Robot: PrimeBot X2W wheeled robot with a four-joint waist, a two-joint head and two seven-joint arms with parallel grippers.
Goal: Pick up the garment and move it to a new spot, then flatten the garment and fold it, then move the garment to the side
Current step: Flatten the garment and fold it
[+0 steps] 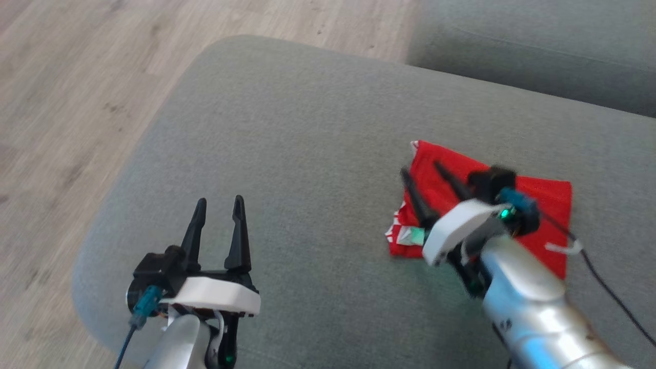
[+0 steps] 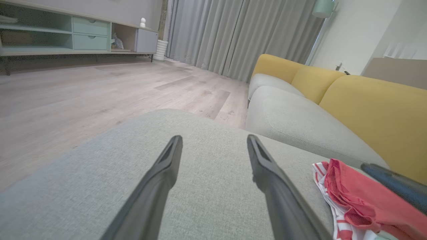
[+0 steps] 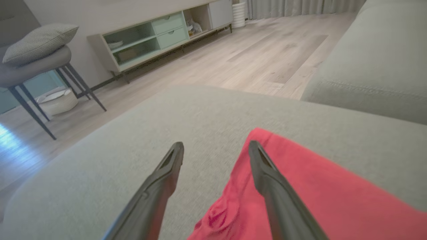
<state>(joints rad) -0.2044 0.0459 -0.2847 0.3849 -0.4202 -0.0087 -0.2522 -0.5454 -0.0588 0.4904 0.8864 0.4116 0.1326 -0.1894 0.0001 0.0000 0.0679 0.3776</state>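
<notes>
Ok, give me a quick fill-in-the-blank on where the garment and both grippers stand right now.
1. The folded garment lying on the grey cushion is mostly ____ in colour.
2. The right gripper is poised over the garment's edge with its jaws ____.
3. The left gripper, fingers apart, hangs over bare ____.
Missing words: red; open; cushion.

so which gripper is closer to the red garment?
Right. The right gripper sits open over the left edge of the red garment; the left gripper is open above bare cushion, apart, further left.
</notes>
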